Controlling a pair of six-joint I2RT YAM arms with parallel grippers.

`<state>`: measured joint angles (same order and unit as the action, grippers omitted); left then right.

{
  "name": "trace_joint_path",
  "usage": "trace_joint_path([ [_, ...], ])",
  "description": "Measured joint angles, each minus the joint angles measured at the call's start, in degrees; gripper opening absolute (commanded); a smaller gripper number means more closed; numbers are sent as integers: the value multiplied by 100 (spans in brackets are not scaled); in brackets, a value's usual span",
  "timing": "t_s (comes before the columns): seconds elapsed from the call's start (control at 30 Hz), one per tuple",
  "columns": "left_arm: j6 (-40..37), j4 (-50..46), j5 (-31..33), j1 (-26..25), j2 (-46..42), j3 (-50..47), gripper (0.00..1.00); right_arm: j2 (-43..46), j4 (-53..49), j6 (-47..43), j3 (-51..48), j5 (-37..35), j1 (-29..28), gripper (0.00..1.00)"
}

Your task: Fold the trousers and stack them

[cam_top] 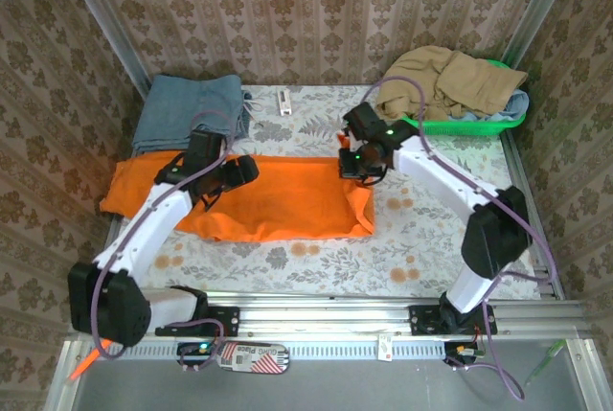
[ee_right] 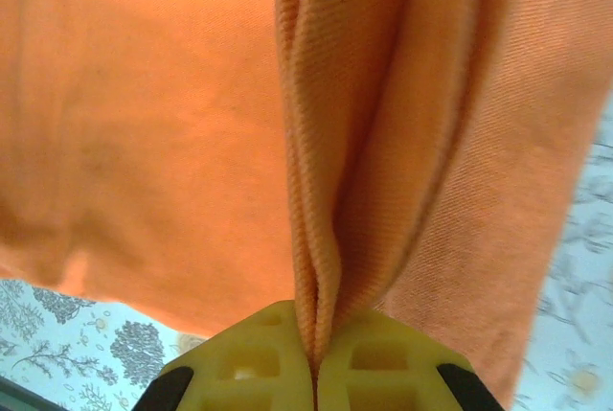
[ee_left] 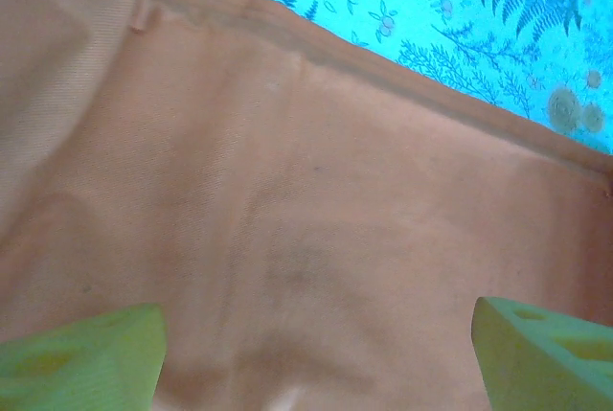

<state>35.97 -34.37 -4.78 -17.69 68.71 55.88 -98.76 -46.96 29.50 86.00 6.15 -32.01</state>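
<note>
- The trousers (cam_top: 278,198) are plain, bright orange and matte. They lie flat in a long band across the middle of the table (cam_top: 421,229), from near its left edge to just past its centre.
- The cloth lies in more than one layer. A smooth folded slab forms the right and middle part, and a lower layer sticks out at the left end.
- In the right wrist view a fine diagonal weave shows, and one fold stands up as a narrow ridge of several layers.
- The right gripper (ee_right: 314,353) sits at the right end of the trousers. Its yellow fingers (ee_right: 259,358) are pressed together on that ridge, pinching it.
- The left gripper (ee_left: 316,344) is over the left part of the trousers, its fingers (ee_left: 86,358) spread wide over smooth cloth. I cannot tell whether the tips touch the cloth.
- In the left wrist view a hemmed edge runs diagonally, with the flower-patterned table cover beyond it.
- A folded blue-grey garment (cam_top: 192,109) lies just behind the left end of the trousers.
- A green basket (cam_top: 469,125) stands at the far right corner, apart from the trousers, with a tan garment (cam_top: 450,80) heaped in it.
- A small white object (cam_top: 283,101) lies at the far edge, between the blue-grey garment and the basket.
</note>
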Motion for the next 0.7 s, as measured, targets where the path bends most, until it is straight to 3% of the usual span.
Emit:
trace_joint_path([
  [0.33, -2, -511, -162, 588, -560, -269, 83, -1491, 33, 446, 1423, -17, -754, 0],
  [0.7, -20, -704, -297, 876, -761, -302, 83, -2011, -4, 728, 2566, 79, -1071, 0],
])
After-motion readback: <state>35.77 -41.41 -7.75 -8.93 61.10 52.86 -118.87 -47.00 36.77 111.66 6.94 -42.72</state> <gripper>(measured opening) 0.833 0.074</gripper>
